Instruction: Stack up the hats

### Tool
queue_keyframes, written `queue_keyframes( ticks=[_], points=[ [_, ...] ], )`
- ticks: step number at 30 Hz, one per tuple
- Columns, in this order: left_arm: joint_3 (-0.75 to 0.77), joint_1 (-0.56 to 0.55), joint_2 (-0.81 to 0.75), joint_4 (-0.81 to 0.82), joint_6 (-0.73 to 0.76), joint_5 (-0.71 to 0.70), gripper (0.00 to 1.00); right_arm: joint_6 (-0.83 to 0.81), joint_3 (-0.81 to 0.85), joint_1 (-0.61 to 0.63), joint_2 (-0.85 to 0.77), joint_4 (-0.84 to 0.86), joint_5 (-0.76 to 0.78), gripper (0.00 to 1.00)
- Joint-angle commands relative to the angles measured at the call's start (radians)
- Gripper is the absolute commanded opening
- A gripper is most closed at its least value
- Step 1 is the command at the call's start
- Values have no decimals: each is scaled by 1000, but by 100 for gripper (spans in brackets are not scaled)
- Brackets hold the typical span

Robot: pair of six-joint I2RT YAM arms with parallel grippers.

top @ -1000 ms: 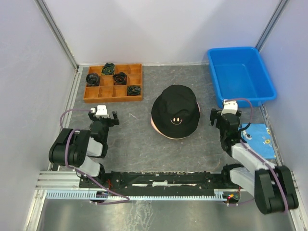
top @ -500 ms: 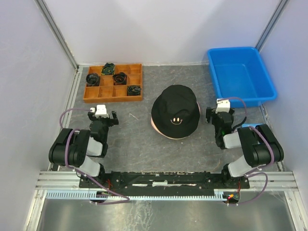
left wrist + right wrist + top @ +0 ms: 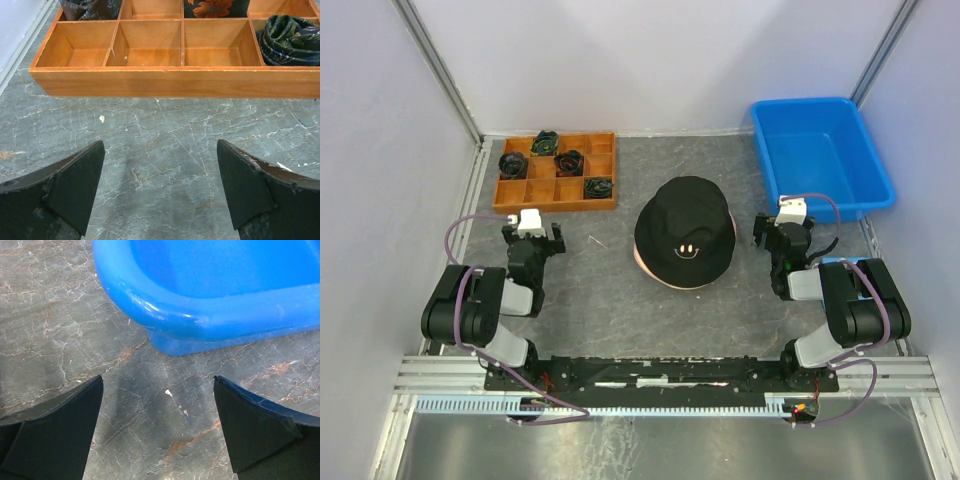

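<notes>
A black bucket hat with a small smiley (image 3: 685, 235) sits mid-table on top of the pile. A pink brim edge (image 3: 642, 264) shows under it; the other hats are hidden beneath. My left gripper (image 3: 532, 236) is open and empty, low over bare table to the left of the hats. In the left wrist view (image 3: 160, 150) its jaws stand wide apart over the marbled surface. My right gripper (image 3: 785, 228) is open and empty to the right of the hats. In the right wrist view (image 3: 158, 385) only table lies between its jaws.
A wooden compartment tray (image 3: 556, 197) with small dark coiled bundles (image 3: 568, 162) stands at the back left, just ahead of the left gripper (image 3: 175, 82). A blue plastic bin (image 3: 768, 165) stands at the back right, its corner close ahead of the right gripper (image 3: 200, 320).
The right arm has folded back toward its base and its gripper has shifted slightly toward the blue bin. The left gripper has edged a little toward the wooden tray. The hats have not moved.
</notes>
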Motion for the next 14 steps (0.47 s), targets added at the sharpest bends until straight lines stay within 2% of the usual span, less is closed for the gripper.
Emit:
queue_keyframes(
  ticks=[1,14],
  points=[
    [19,5,-10,21,-21,-18,99,5,14,0,-21,18,-5,99],
    [19,5,-13,15,-22,-18,99,6,12,0,-20,24,-6,99]
  ],
)
